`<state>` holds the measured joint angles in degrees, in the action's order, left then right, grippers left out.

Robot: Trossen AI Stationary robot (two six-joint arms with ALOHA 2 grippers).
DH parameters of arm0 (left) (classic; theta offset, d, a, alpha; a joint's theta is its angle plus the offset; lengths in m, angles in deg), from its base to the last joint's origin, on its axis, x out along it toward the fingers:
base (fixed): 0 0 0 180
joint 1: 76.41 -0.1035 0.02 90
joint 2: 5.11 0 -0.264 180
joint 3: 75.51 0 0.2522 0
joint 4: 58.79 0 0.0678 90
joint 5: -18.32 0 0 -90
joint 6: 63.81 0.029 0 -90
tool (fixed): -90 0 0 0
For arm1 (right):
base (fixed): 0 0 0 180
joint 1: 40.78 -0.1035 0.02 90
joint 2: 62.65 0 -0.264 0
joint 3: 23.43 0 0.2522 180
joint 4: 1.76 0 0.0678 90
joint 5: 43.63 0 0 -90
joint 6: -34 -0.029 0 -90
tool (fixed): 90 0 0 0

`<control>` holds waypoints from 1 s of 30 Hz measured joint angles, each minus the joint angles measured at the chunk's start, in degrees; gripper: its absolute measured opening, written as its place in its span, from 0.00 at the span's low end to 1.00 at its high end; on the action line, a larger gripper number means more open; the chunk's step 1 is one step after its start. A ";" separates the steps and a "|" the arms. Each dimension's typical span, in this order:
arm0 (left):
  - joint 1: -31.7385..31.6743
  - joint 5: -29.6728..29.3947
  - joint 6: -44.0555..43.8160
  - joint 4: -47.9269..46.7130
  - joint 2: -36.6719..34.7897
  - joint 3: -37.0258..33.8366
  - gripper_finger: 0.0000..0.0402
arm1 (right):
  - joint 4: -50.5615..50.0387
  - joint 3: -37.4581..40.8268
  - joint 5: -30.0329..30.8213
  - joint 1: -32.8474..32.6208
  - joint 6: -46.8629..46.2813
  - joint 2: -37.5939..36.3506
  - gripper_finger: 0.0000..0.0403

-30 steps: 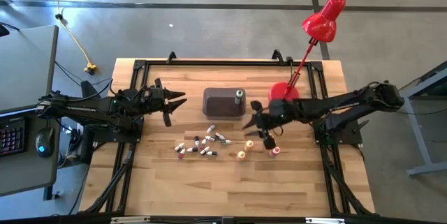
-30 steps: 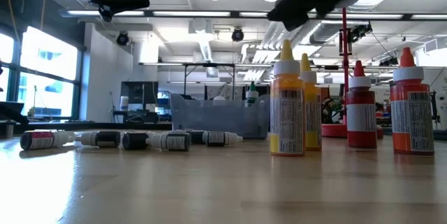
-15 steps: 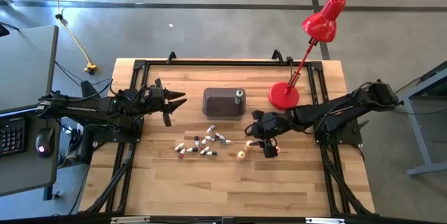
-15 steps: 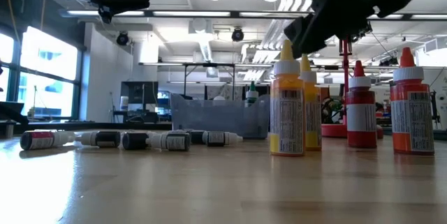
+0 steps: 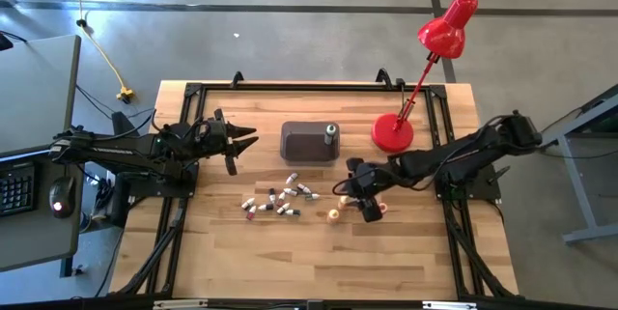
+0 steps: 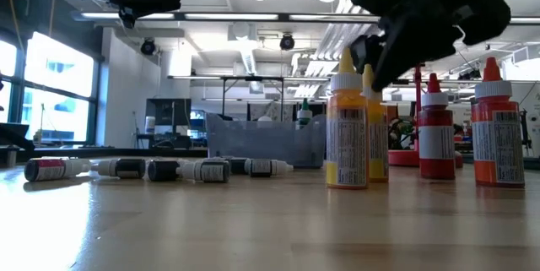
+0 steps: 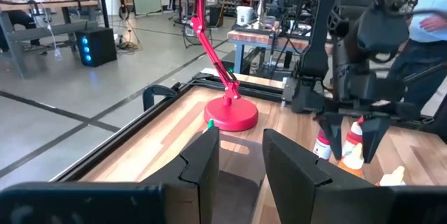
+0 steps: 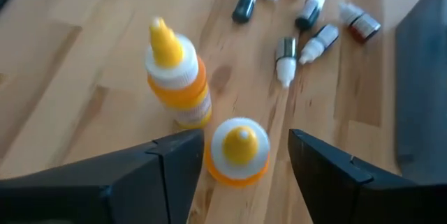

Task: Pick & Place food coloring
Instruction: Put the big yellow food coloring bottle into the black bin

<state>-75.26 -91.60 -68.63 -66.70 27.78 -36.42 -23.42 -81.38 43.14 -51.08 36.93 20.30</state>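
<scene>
Straddling a yellow-capped bottle (image 8: pixel 239 151), the right pincer (image 8: pixel 244 165) seemingly touches nothing.

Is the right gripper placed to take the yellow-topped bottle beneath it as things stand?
Probably yes: the right gripper is open, its fingers on either side of the yellow-topped bottle, with nothing between. A second yellow bottle stands close beside.

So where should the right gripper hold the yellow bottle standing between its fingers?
Probably the round body just under the white collar of the yellow bottle, coming from above. It stands upright, and the open right gripper already straddles it.
</scene>
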 joint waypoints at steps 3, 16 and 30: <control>-0.02 0.00 0.00 0.00 0.00 0.00 0.28 | 0.02 0.00 0.01 0.00 0.94 1.55 0.53; -0.02 -0.02 0.00 0.00 0.00 0.00 0.28 | 0.48 0.00 0.11 0.57 2.44 2.24 0.43; -0.02 -0.04 0.00 0.00 0.01 0.00 0.28 | 8.98 0.05 3.85 0.60 5.19 2.07 0.36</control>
<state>-75.28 -91.64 -68.63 -66.70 27.79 -36.42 -14.44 -81.32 46.99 -50.48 42.12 22.36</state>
